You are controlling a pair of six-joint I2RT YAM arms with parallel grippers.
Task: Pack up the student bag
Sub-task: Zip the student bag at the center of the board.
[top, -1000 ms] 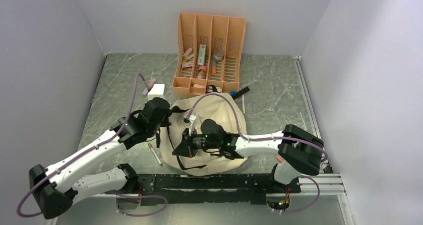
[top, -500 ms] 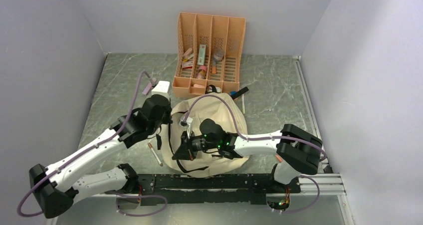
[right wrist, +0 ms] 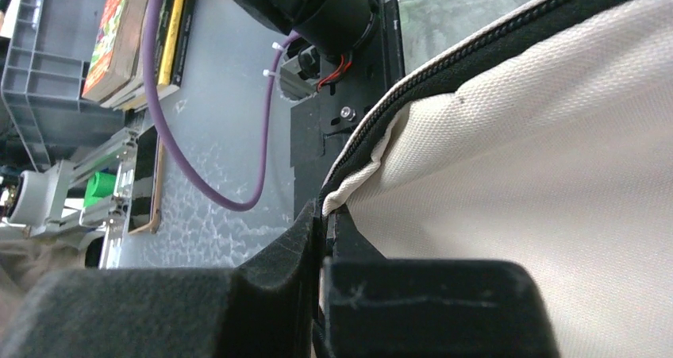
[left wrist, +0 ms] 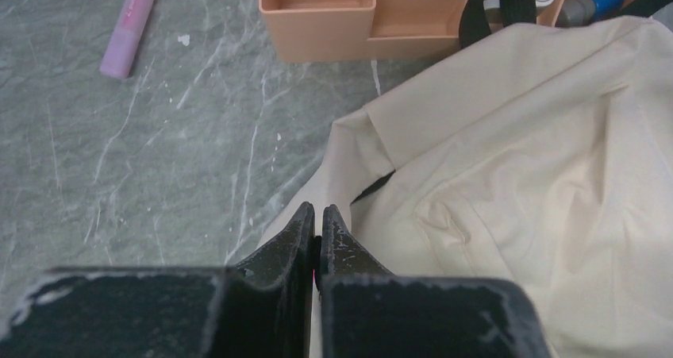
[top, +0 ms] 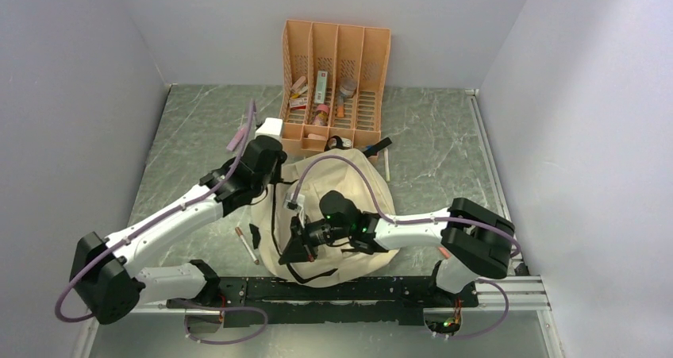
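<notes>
The student bag (top: pixel 349 195), cream fabric with black straps, lies bunched in the middle of the table between both arms. My left gripper (top: pixel 274 177) is at its far left edge, shut on a fold of the bag (left wrist: pixel 516 175); the jaws (left wrist: pixel 319 215) are pressed together with the cream edge between them. My right gripper (top: pixel 300 248) is at the bag's near left edge. It is shut (right wrist: pixel 321 211) on the rim of the bag (right wrist: pixel 516 175), just below the black zipper trim (right wrist: pixel 444 64).
An orange slotted organiser (top: pixel 333 80) with small items stands just behind the bag. A purple-pink highlighter (top: pixel 236 140) lies at the back left. A pen (top: pixel 247 245) lies left of the bag. A white stick (top: pixel 386 166) and a dark marker (top: pixel 377 146) lie at the back right.
My left gripper has moved back and right toward the organiser, drawing the bag's edge with it. The right gripper has dropped slightly nearer.
</notes>
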